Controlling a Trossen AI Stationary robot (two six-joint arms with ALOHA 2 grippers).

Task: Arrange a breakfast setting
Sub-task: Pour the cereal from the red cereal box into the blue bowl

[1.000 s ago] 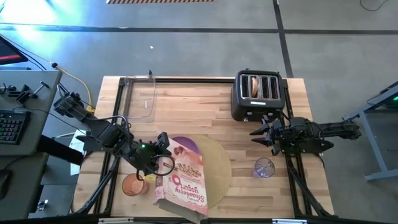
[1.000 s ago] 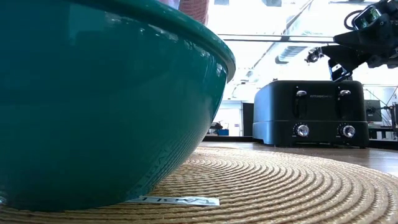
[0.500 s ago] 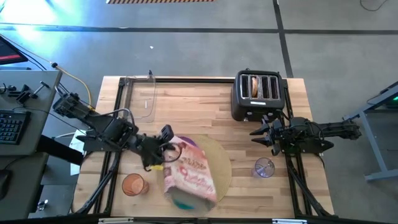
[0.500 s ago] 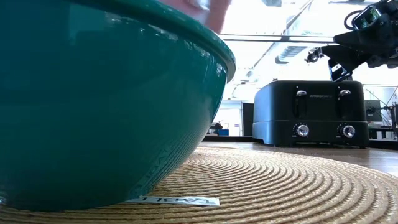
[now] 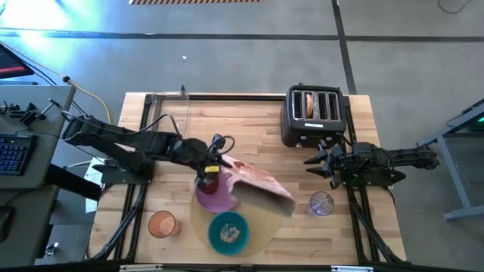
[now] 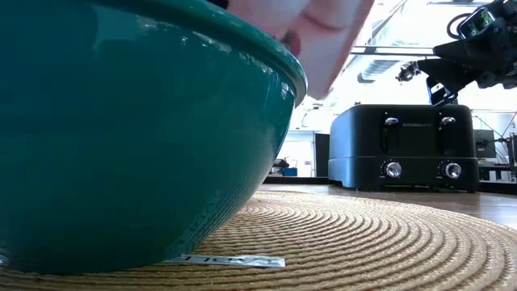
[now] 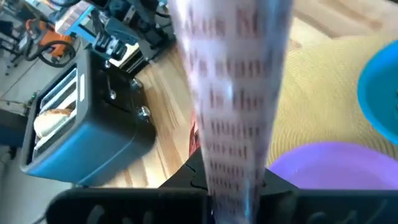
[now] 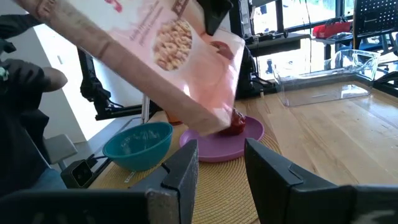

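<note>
Breakfast setting sits at near-centre of the wood surface: round tan mat w/ purple plate on its left part, red fruit on the plate. Teal bowl just in front of plate, also on mat, w/ cereal inside. Orange cup off the mat, to its left, near surface edge. Clear glass right of mat, apart from it.

Left pincer is over the plate, clamped tight on the base end of the cereal box; box is tilted, lying across above the plate & mat, other end pointing toward the glass. In low view the box's pale corner hangs just above the bowl rim.

Right pincer hovers by the front of the black toaster, above the glass's side of the surface, fingers partly apart, nothing in them. Toaster at far right of surface, bread-like item in one slot. Clear plastic bin at far left. Spoon & bagel: can't tell.
</note>
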